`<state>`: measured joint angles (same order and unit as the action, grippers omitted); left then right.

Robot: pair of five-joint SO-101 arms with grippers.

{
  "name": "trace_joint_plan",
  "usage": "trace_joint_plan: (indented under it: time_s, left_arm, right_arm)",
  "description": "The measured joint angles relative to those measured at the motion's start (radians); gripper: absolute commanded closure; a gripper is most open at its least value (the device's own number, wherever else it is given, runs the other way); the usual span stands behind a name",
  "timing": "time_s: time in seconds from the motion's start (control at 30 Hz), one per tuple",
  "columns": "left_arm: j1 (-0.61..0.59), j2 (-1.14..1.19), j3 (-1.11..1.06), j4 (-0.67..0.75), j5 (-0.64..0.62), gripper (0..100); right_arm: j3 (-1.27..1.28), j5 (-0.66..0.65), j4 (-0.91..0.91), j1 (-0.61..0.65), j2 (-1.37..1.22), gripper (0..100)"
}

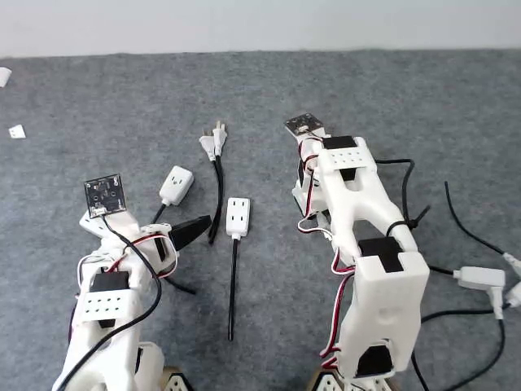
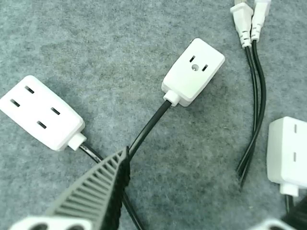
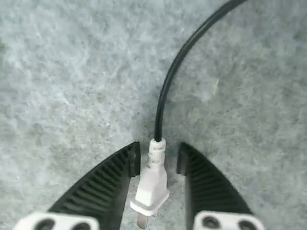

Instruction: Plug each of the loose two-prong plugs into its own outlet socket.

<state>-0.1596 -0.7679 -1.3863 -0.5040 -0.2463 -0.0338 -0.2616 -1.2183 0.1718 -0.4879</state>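
Found the right claw [image 3: 158,152] released: fingers [image 3: 115,177] either side of a white two-prong plug [image 3: 152,184] lying flat on the grey worktop [image 3: 57,72], black cord [image 3: 168,81] trailing away. Found the left claw [image 1: 187,235] released too, holding nothing, over the cable [image 2: 148,127] of one outlet socket [image 2: 193,72], with two more sockets [image 2: 41,117] near. Noted two further plugs [image 2: 249,17] side by side beyond, unplugged.

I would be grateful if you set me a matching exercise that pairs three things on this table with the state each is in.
Things:
1. single plug
2. pair of plugs
3. flat socket block

States:
A. slots empty, black cord attached
B. lying inside the open right hand
C. side by side, prongs free, beyond the socket block

Pairs: 1-B, 2-C, 3-A
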Motion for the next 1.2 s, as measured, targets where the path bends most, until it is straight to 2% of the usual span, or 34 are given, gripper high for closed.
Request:
trace_joint_plan:
  time_s: [0.23,0.53,0.63,0.87,1.2]
  left_arm:
    - [0.0,0.0,0.0,0.0,0.0,49]
    - [0.0,0.0,0.0,0.0,0.0,49]
    - [0.0,0.0,0.0,0.0,0.0,49]
    - [0.0,0.0,0.0,0.0,0.0,49]
    - [0.0,0.0,0.0,0.0,0.0,49]
  right_arm:
    - [-0.006,0.0,0.0,-0.017,0.0,89.8]
    - [-0.048,0.002,-0.008,-0.051,-0.049,91.6]
    - [-0.109,0.002,-0.051,-0.052,-0.089,99.5]
    - [-0.245,-0.008,-0.144,-0.057,-0.173,98.9]
    - [-0.253,-0.055,-0.184,0.049,-0.132,98.9]
